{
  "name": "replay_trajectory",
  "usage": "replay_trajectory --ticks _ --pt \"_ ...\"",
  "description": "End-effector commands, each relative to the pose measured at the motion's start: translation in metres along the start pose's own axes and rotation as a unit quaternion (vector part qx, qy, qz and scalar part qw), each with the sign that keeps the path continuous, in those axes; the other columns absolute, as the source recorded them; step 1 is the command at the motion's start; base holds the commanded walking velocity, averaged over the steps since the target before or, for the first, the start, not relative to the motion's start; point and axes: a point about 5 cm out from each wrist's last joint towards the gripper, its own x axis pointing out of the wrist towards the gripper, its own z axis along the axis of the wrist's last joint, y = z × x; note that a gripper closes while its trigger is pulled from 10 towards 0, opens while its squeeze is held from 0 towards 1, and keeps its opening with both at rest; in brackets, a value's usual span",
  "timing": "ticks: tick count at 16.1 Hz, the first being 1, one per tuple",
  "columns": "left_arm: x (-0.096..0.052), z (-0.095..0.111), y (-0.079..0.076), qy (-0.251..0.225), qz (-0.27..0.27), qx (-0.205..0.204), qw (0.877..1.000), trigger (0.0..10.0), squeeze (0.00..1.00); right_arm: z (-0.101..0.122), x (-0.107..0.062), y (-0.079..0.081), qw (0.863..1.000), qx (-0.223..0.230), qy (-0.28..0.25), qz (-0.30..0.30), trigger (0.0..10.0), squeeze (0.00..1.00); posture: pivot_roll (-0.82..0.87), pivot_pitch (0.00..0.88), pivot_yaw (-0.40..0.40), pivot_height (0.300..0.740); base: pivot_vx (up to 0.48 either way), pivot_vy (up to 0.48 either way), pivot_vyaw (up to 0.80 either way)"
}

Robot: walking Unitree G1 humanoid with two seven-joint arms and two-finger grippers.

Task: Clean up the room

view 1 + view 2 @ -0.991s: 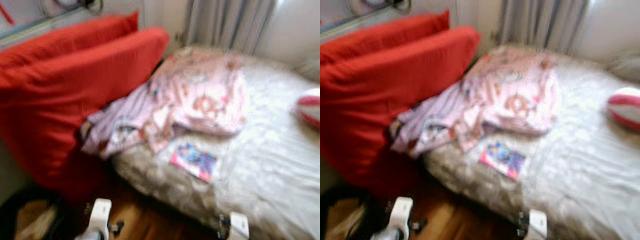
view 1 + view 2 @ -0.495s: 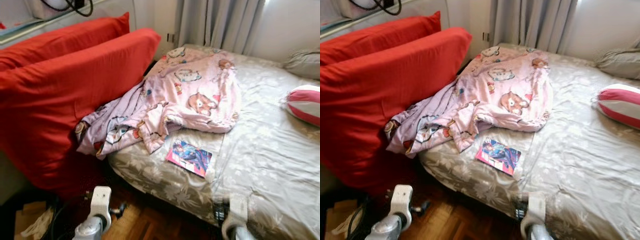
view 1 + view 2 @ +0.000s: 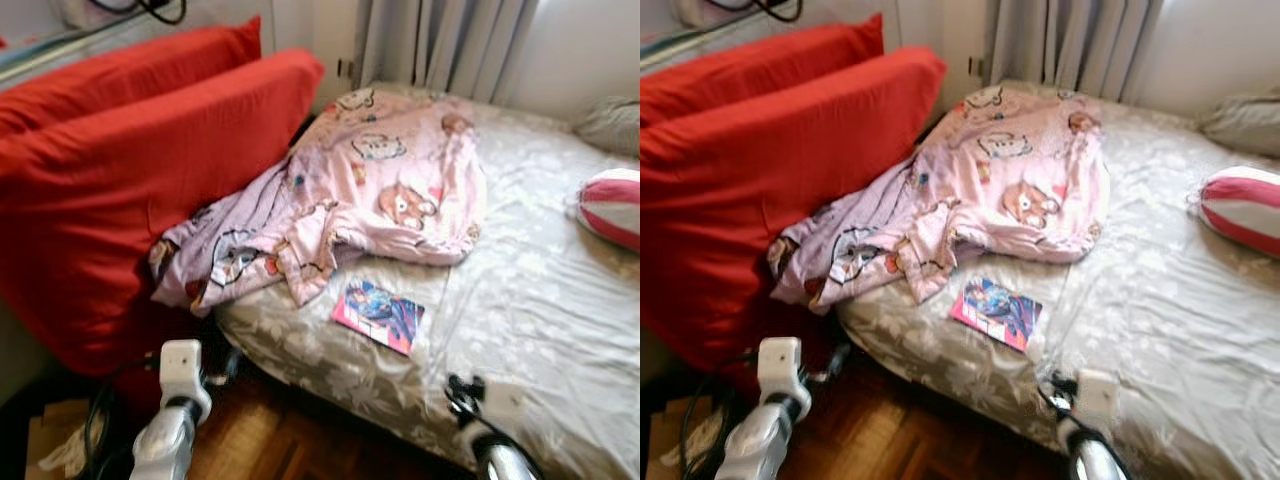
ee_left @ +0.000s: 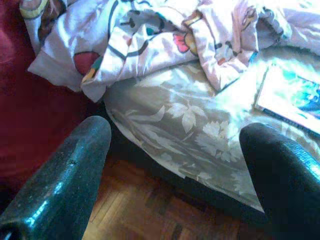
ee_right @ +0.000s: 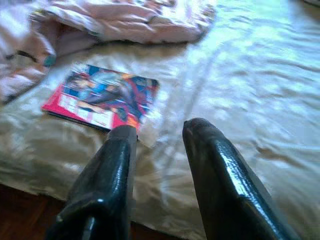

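The magazine (image 3: 378,315) lies flat on the bed (image 3: 540,300), centre of the frame, just below the crumpled blanket (image 3: 370,195), which spills off the bed's left edge against the red cushions (image 3: 140,170). A striped pillow (image 3: 612,208) sits at the right edge. We judge that little of the tidying is done: blanket unfolded, magazine not collected.

We hold the right gripper (image 5: 157,150) low at the bed's near edge, fingers slightly parted, empty, aimed toward the magazine. The left gripper (image 4: 175,150) hangs over the floor (image 4: 145,220), fingers wide apart, empty.
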Motion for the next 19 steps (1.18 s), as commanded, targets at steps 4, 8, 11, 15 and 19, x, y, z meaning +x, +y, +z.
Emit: replay_trajectory --ticks 4,8,11,15,19 --pt "-0.01 0.006 0.008 -0.034 -0.008 0.01 0.999 10.0 0.0 0.002 -0.018 -0.001 0.999 -0.014 -0.041 0.012 10.0 0.0 0.01 0.046 -0.044 0.74 0.0 0.0 0.0" --pt "-0.007 0.007 0.003 -0.031 -0.02 0.015 0.999 10.0 0.0 0.001 -0.009 0.0 0.999 0.019 -0.017 -0.024 10.0 0.0 0.01 0.023 -0.044 0.74 0.0 0.0 0.0" --pt "-0.006 0.013 0.013 -0.034 -0.004 0.007 0.999 10.0 0.0 0.006 -0.004 0.014 0.999 0.03 -0.021 -0.004 10.0 0.0 0.01 0.02 -0.039 0.74 0.0 0.0 0.0" --pt "-0.004 0.011 0.004 -0.03 -0.02 0.006 0.999 10.0 0.0 -0.001 -0.005 0.024 0.999 0.034 -0.005 0.018 10.0 0.0 0.02 0.026 -0.038 0.74 0.128 0.0 0.0" --pt "0.001 0.016 0.002 -0.034 -0.025 0.001 0.999 10.0 0.0 -0.001 -0.006 0.025 0.999 0.01 -0.002 0.036 10.0 0.0 0.02 0.026 -0.035 0.74 0.274 0.0 0.15"
